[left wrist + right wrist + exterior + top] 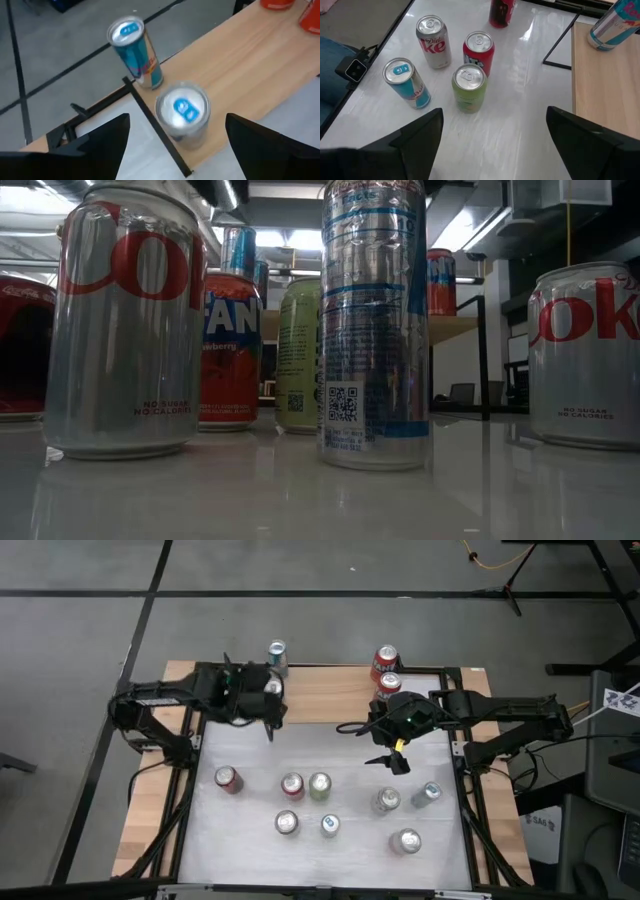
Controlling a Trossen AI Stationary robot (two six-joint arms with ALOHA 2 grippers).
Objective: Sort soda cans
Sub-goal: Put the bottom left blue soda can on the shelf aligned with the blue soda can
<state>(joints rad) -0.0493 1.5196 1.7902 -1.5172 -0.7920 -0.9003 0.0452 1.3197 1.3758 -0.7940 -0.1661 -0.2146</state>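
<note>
Our left gripper (pixel 262 700) hangs wide open and empty at the upper left of the high view, over two blue cans (pixel 276 656) grouped on the wooden counter (pixel 320 700) edge. Our right gripper (pixel 398 755), equally spread and empty, faces the unsorted soda cans (pixel 319 785) mid-frame.

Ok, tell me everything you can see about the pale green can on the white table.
The pale green can is a small metal cylinder with a yellow-green body and a silver top with its pull tab flat, apparently unopened. It stands upright near the middle of the white tabletop. A red can stands close beside it; whether they touch cannot be told. Neither tool holds it. In the table-level view it shows partly hidden behind the tall blue-and-silver can, with a small code square printed low on its side.
</note>
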